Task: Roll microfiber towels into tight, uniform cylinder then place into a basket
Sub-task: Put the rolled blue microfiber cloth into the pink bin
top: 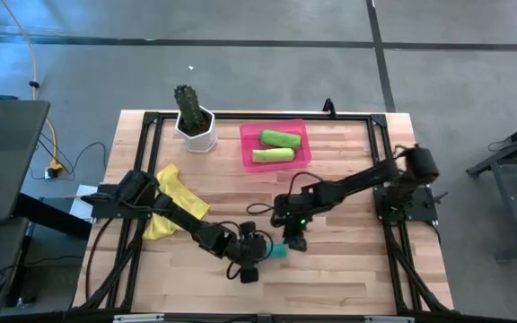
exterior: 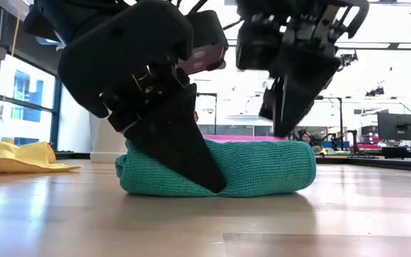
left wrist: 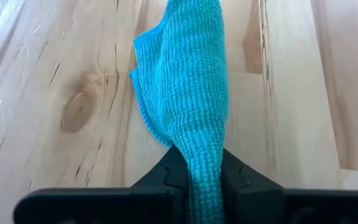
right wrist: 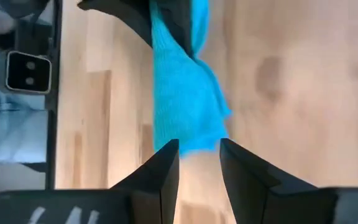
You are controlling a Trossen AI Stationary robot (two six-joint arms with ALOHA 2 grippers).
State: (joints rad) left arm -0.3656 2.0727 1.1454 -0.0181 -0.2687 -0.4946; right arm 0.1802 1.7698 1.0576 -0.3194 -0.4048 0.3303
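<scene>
Teal microfiber towel (exterior: pixel 248 168), rolled into a short fat cylinder, lies flat on the light wooden bench (top: pixel 348 260) near its front edge, roughly at mid-width. Left tool (left wrist: pixel 191 180) is clamped around the middle of the teal roll, cloth pinched tight between its dark fingers (left wrist: pixel 166 177); in the low view that tool (exterior: pixel 191 160) comes down across the roll's middle, tip at bench level. Right tool (right wrist: pixel 199 155) sits at one end of the roll, fingers (right wrist: pixel 163 165) slightly apart, with the towel's edge just at the gap; from the side it hangs above the roll (exterior: pixel 291 107), and I cannot tell whether it touches the cloth. From above both tools meet over the teal towel (top: pixel 277 252), left tool (top: pixel 251 260) from the left, right tool (top: pixel 293 240) from the right. Yellow microfiber towel (top: pixel 176 208) lies unrolled and crumpled at the bench's left side, partly under the left arm. Bright pink shallow rectangular plastic basket (top: pixel 248 148) sits at the back of the bench, well apart from the teal roll, holding two lime green rolled towels side by side, one (top: pixel 281 138) behind the other (top: pixel 273 155). White pot with a green cactus (top: pixel 194 126) stands just left of the basket, at the back.
</scene>
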